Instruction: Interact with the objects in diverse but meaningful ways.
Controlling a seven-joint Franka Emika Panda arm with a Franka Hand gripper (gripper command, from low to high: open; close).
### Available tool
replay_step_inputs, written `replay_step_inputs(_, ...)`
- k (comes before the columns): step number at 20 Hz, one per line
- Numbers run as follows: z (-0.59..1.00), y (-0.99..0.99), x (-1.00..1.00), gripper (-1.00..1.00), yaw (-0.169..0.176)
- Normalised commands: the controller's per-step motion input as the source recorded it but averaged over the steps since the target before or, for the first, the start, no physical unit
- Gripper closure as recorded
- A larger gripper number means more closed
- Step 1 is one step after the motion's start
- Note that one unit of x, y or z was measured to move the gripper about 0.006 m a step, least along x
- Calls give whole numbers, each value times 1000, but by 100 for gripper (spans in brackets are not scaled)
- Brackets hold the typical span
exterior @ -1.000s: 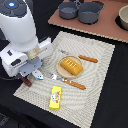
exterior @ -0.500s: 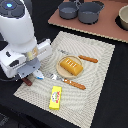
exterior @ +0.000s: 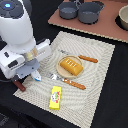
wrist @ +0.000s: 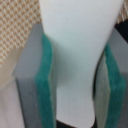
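Fingers [wrist: 70, 75] with green rubber pads [wrist: 47, 85] stand on either side of a smooth white plastic piece [wrist: 75, 55], which fills the gap between them in the wrist view; both pads appear to press on its flanks, so I judge them closed on it, narrowed only as far as the piece allows. In the exterior view the same white-and-blue piece [exterior: 37, 76] shows below the white robot arm [exterior: 20, 35], its blue tip pointing down toward the beige woven placemat [exterior: 100, 75] near the mat's edge on the exterior view's left. Whether the tip touches the mat I cannot tell.

The piece's long axis runs along the fingers, roughly upright, so any setting down would go straight down onto the mat.

Other task things lie toward the exterior view's right of the fingers. An orange-yellow ridged bread block [exterior: 71, 65] rests on a round tan plate [exterior: 60, 70] near the middle of the mat. An orange-handled utensil [exterior: 75, 84] lies just beside the plate, its metal end nearest the held piece. A second orange-handled utensil [exterior: 88, 59] lies at the plate's far side. A yellow flat packet [exterior: 55, 97] sits near the mat's near edge. A brown sausage-like stick [exterior: 19, 85] lies across the mat's edge, partly on the black table [exterior: 115, 110], just beside the arm. Two grey-blue pots [exterior: 80, 11] stand side by side on a brown board [exterior: 105, 30] at the table's far edge.
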Motion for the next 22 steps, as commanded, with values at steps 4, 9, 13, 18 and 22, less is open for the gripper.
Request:
replay_step_inputs(4,359,222,-519,100,-9)
replay_step_inputs(9,501,465,-447,100,-4)
replay_step_inputs(13,709,674,-254,100,-18)
replay_step_inputs(18,447,731,-279,100,4)
replay_step_inputs(22,-24,549,-303,100,16)
